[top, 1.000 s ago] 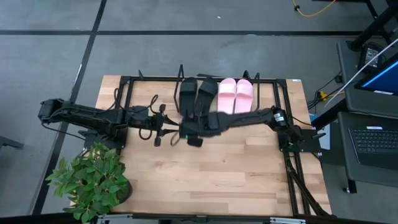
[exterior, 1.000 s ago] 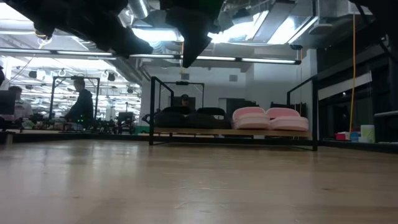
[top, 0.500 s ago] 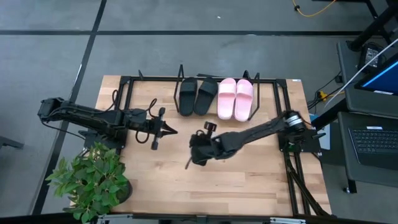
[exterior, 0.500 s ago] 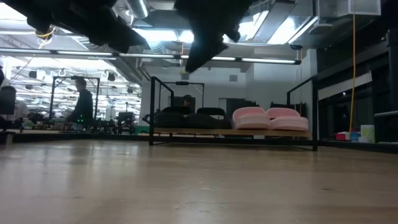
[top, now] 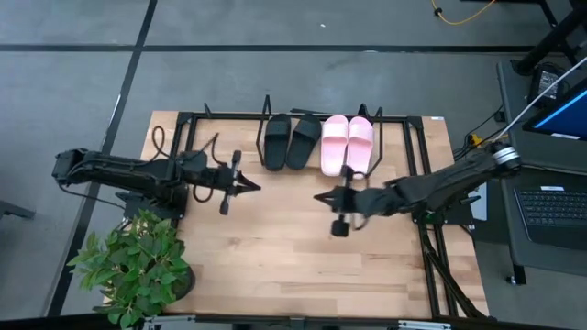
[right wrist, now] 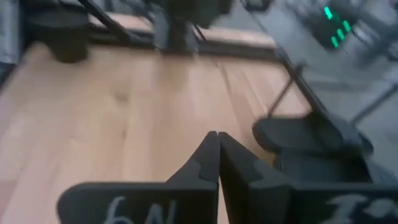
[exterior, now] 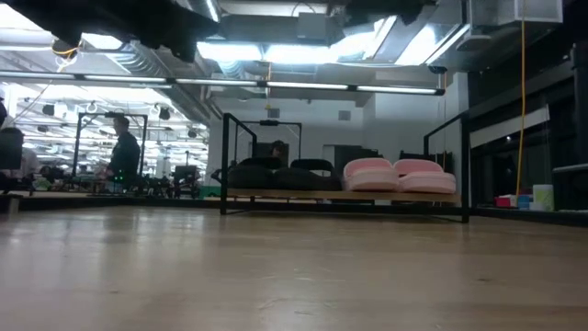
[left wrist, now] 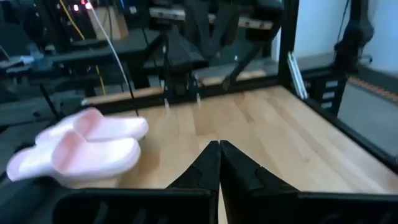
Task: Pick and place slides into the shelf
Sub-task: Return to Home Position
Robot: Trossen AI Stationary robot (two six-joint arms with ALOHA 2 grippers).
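Note:
Two black slides (top: pixel 289 142) and two pale pink slides (top: pixel 347 145) lie side by side, soles down, on the shelf (top: pixel 390 137) at the table's far edge. The low view shows the black slides (exterior: pixel 276 175) and pink slides (exterior: pixel 395 175) on the shelf's board (exterior: pixel 340 195). My left gripper (top: pixel 257 186) hovers shut and empty left of the table's middle, pointing right. My right gripper (top: pixel 318 196) hovers shut and empty, pointing left, in front of the pink slides. The left wrist view shows the pink slides (left wrist: pixel 81 149); the right wrist view shows the black slides (right wrist: pixel 311 140).
A potted plant (top: pixel 138 266) stands at the table's near left corner. Bare wooden tabletop (top: pixel 303 266) spreads across the near half. A desk with a laptop (top: pixel 550 202) stands beyond the right edge. A person (exterior: pixel 124 152) is in the room behind.
My right gripper has drawn back from the black slides on the shelf, swinging toward the near edge and then toward the right edge, still shut. My left gripper has shut and eased a little toward the left. All the slides have stayed on the shelf.

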